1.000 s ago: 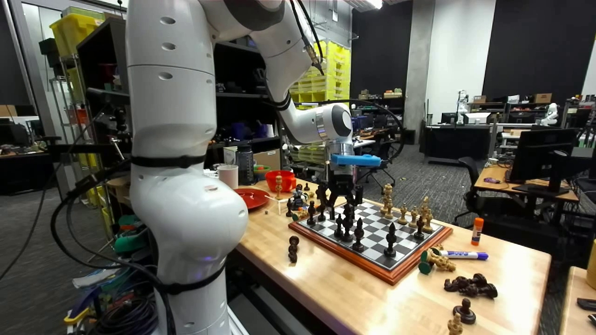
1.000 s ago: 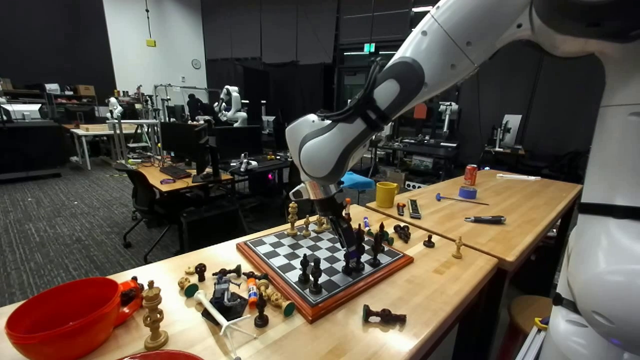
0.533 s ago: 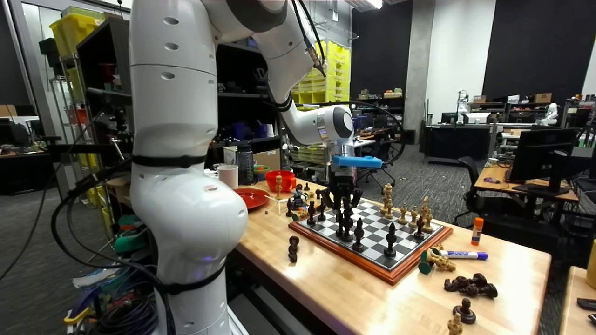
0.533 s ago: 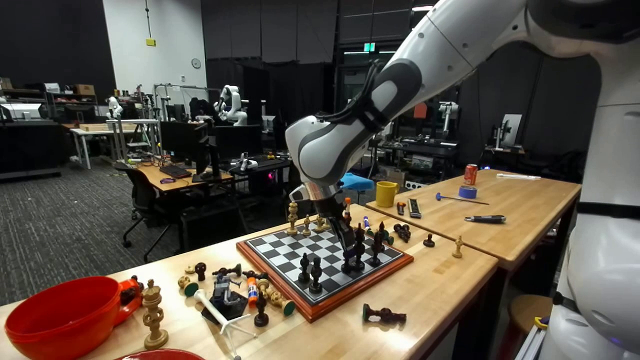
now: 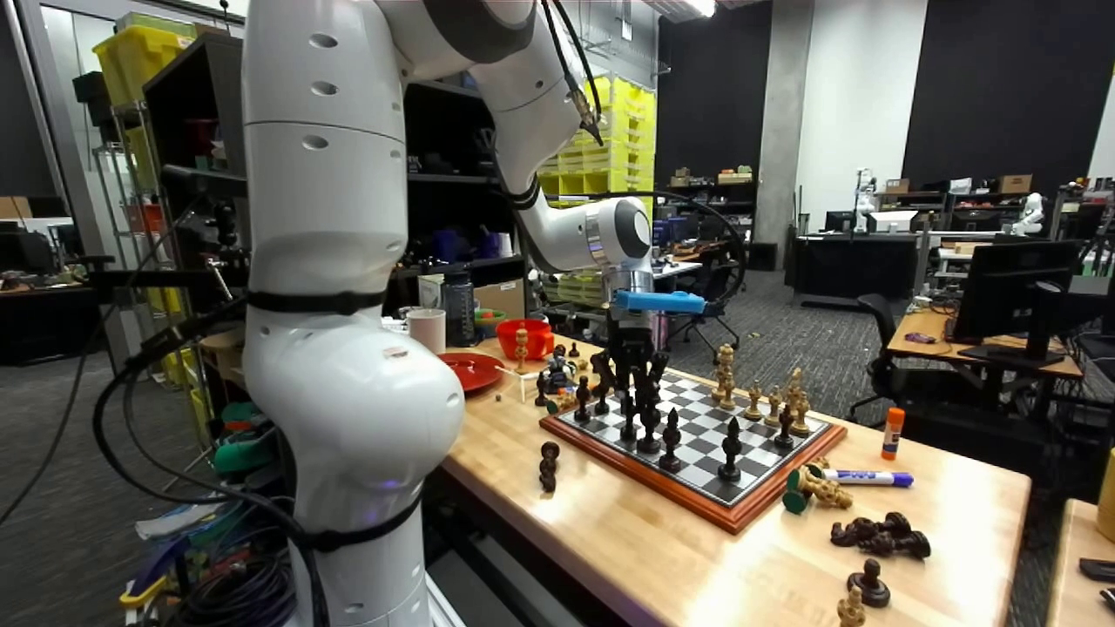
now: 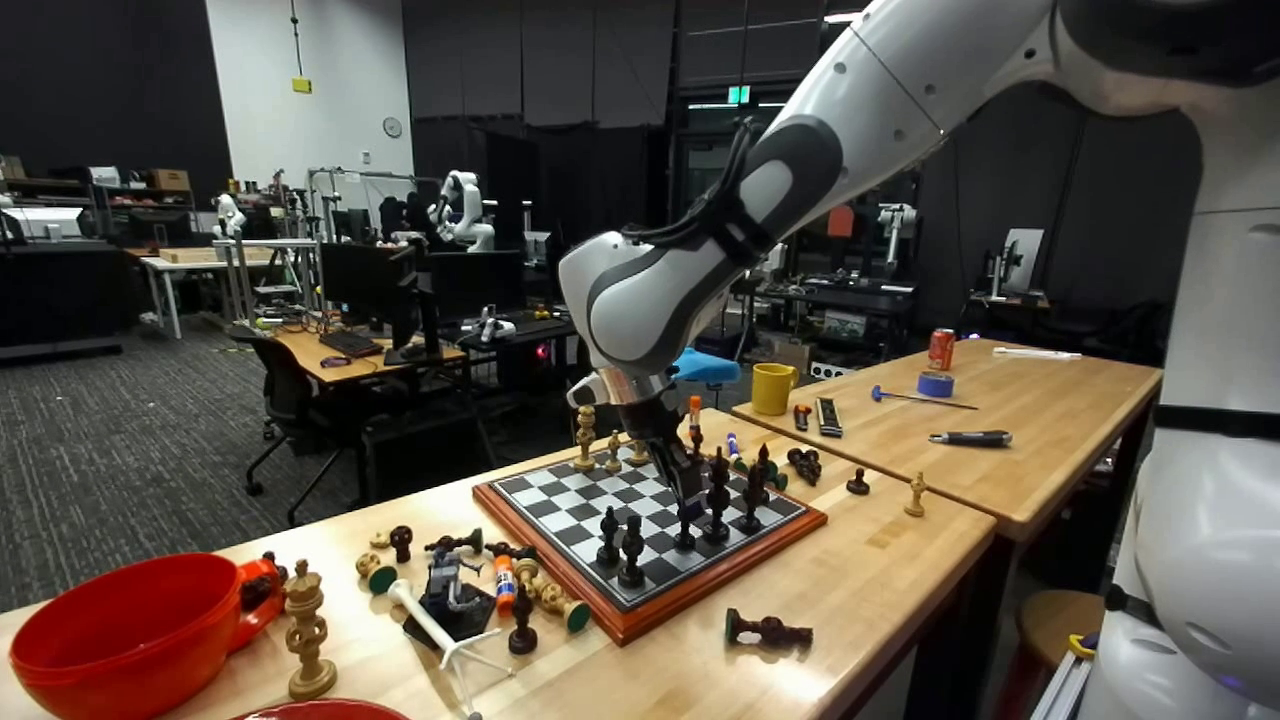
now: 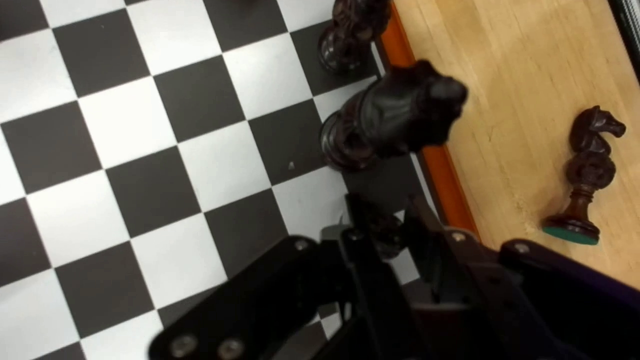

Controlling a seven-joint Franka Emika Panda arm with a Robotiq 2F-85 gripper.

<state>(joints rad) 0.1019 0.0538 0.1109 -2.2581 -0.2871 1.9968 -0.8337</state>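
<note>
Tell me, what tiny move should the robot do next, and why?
I'd probably raise the dark chess piece straight up, gently. In the wrist view, the gripper looks closed around it over the chessboard, and what looks like a dark queen stands right beside it, so moving sideways now might knock the queen over.

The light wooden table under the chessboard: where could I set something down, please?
Bare tabletop lies between the red-framed checkered chessboard, fallen dark wooden knight and upright pale wooden piece. Crowded: from chessboard to glossy red bowl, and around the black gripper.
</note>
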